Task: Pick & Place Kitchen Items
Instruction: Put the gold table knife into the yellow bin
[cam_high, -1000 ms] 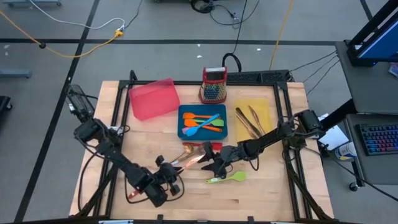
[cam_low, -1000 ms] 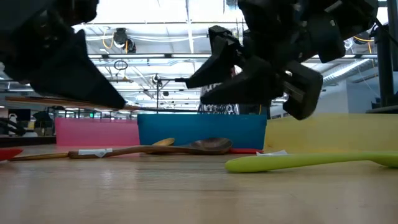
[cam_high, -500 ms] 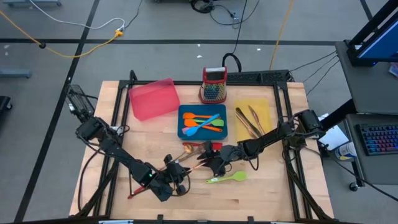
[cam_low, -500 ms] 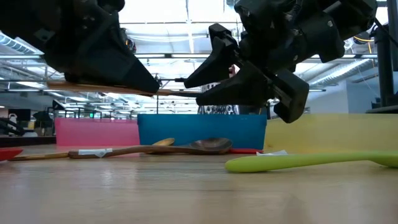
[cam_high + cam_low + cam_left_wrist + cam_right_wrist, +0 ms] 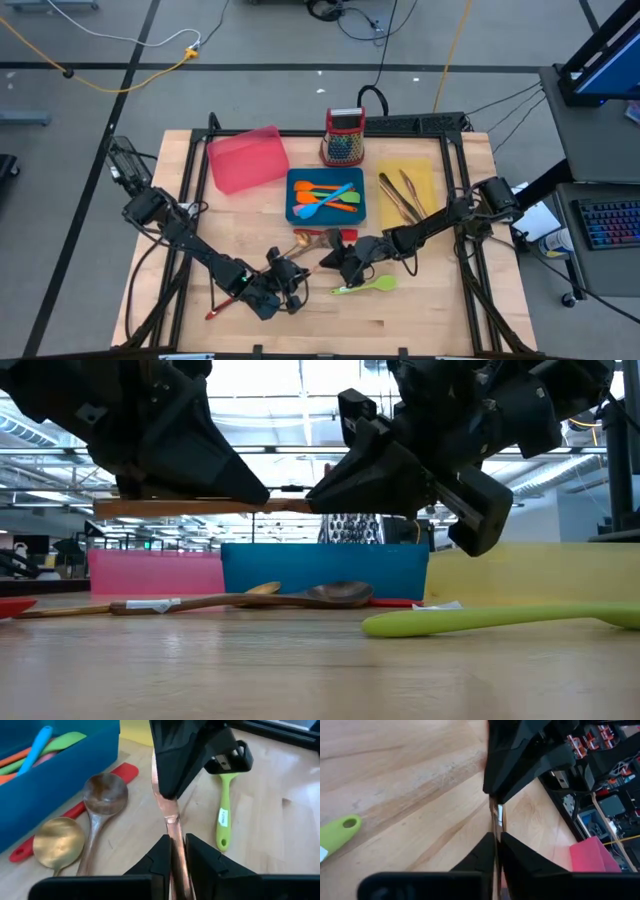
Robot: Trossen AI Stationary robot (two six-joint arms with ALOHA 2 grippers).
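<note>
Both end effectors, left [image 5: 250,500] and right [image 5: 325,495], pinch a copper utensil [image 5: 167,812] above the desk [image 5: 420,310], mid-handover. The blue tray [image 5: 292,200] holds several spatulas; a green spatula [image 5: 365,286], wooden spoon [image 5: 100,800] and others await sorting.

Bare wood lay open along the near edge of the pale wooden table [image 5: 420,320] and at its left front. The middle was crowded: the left gripper [image 5: 283,285] and right gripper [image 5: 335,262] met over a thin copper-toned utensil [image 5: 200,507] held level above the board. Beneath and beside them lay a green silicone spatula [image 5: 366,286], a dark wooden spoon [image 5: 99,800] and a brass spoon [image 5: 57,841]. A blue rectangular tray [image 5: 326,215], pink tray [image 5: 247,158] and yellow tray [image 5: 405,190] blocked the far side.
</note>
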